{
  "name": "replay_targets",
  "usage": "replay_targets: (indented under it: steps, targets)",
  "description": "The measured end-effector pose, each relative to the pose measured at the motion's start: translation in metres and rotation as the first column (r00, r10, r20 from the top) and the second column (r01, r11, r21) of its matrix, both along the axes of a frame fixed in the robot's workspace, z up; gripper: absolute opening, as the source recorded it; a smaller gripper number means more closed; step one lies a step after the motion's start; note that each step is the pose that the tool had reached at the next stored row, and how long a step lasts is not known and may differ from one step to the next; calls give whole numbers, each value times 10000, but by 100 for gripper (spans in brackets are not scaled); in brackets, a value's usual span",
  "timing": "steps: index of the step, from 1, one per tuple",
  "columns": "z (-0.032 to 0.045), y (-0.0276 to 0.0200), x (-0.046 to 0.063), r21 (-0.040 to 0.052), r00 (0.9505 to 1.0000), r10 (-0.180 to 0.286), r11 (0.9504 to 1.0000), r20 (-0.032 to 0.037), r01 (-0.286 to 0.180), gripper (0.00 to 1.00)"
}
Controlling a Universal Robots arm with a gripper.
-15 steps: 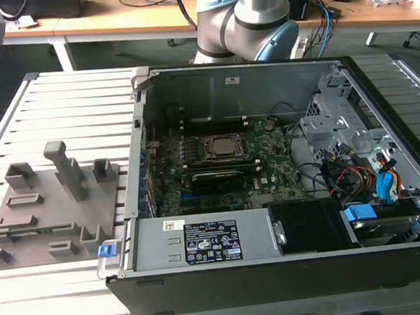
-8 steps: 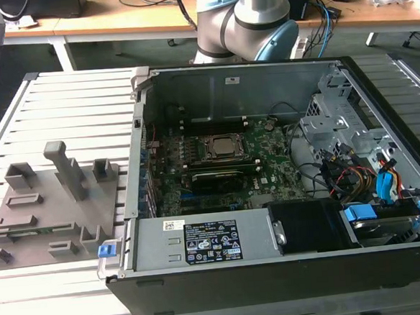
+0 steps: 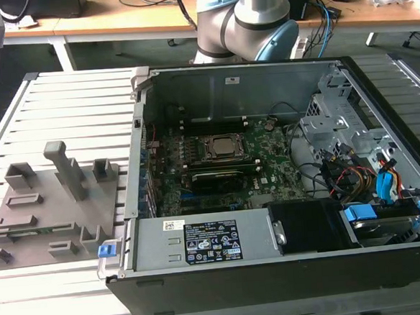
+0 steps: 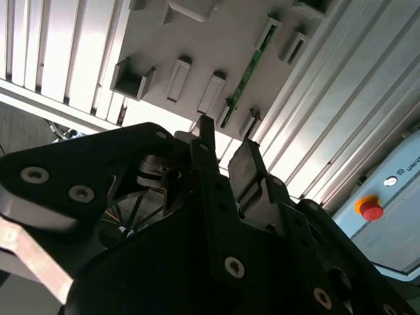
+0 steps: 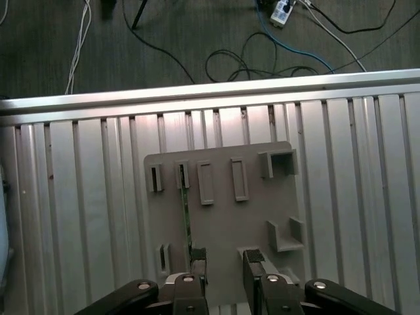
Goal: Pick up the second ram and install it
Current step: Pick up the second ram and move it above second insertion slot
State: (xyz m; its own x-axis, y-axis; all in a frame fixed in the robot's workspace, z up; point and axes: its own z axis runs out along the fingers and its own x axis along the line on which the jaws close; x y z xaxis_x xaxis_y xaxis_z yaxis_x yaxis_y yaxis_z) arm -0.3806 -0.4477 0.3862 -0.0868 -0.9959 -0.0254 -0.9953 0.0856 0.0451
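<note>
The second ram (image 5: 186, 223) is a thin green stick standing on its edge in a slot of the grey holder plate (image 5: 223, 216). In the second wrist view the ram (image 4: 252, 65) runs slantwise across the holder plate (image 4: 197, 39). My gripper (image 5: 225, 262) hangs above the plate's near edge, open, with nothing between its dark fingers (image 5: 252, 261). The ram lies in line with one finger, off to the side of the gap. In the second wrist view the gripper (image 4: 226, 144) is also apart from the ram.
In the exterior view the holder plate (image 3: 55, 211) with several upright posts lies on the slatted aluminium table (image 3: 70, 109), on the exterior view's left. Beside it stands the open computer case (image 3: 275, 268) with the green motherboard (image 3: 268, 160), cables and drive cage. The arm's base (image 3: 243, 18) is behind the case.
</note>
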Motion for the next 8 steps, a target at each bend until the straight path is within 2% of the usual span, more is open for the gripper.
replay_targets:
  steps: [5,8]
  targets:
    - [-93,-23,0,1,10000,-1,10000,0,1,36]
    - [-122,-28,0,1,10000,0,10000,1,0,36]
